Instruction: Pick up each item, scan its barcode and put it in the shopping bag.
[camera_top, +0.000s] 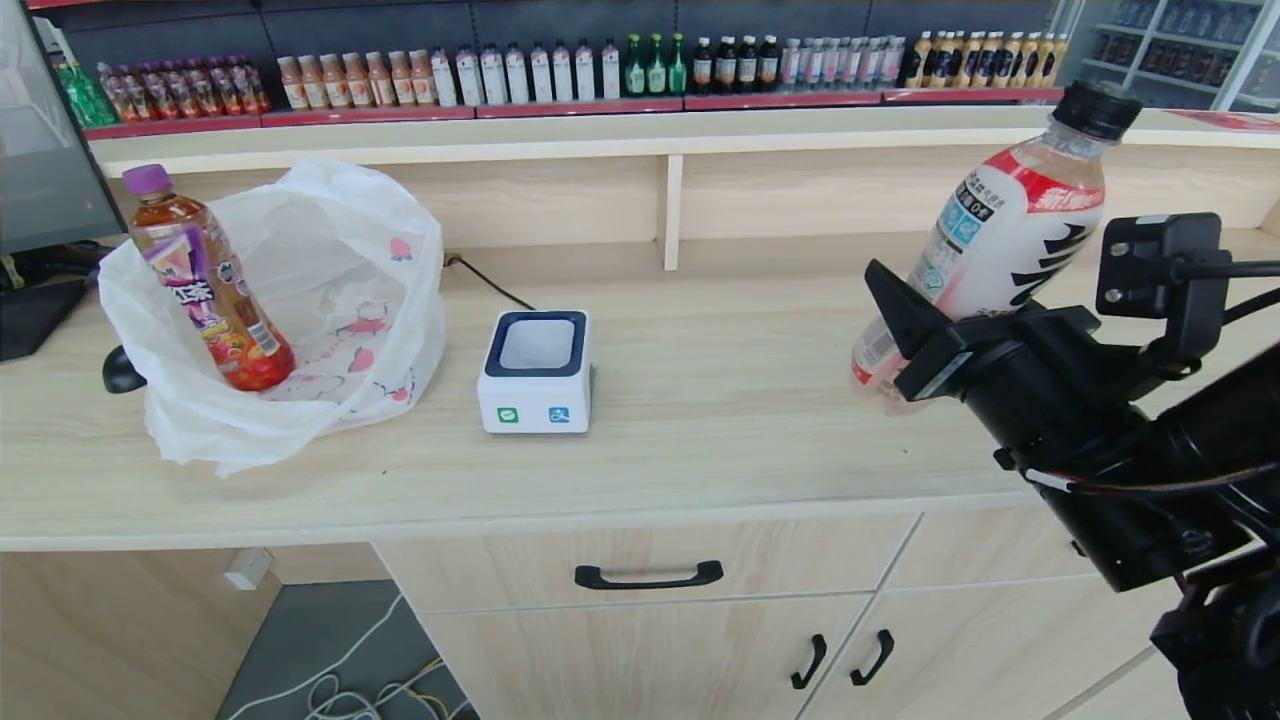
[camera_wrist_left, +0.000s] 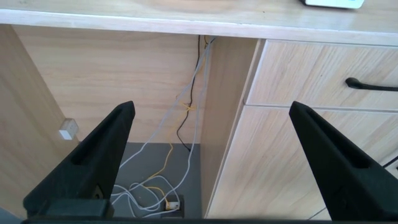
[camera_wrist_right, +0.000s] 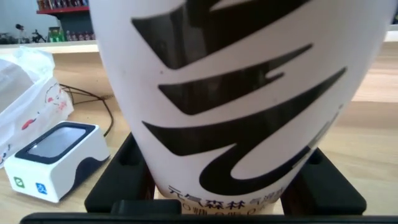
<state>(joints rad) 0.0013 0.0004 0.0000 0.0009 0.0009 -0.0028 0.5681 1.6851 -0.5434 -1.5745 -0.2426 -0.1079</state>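
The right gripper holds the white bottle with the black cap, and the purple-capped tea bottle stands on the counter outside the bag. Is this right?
Not quite. In the head view the purple-capped tea bottle leans inside the shopping bag, not outside it. The rest holds: the right gripper holds the white bottle with the black cap.

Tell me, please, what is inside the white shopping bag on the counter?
A purple-capped tea bottle leans inside the shopping bag, its top above the rim. The crumpled folds hide anything lying lower.
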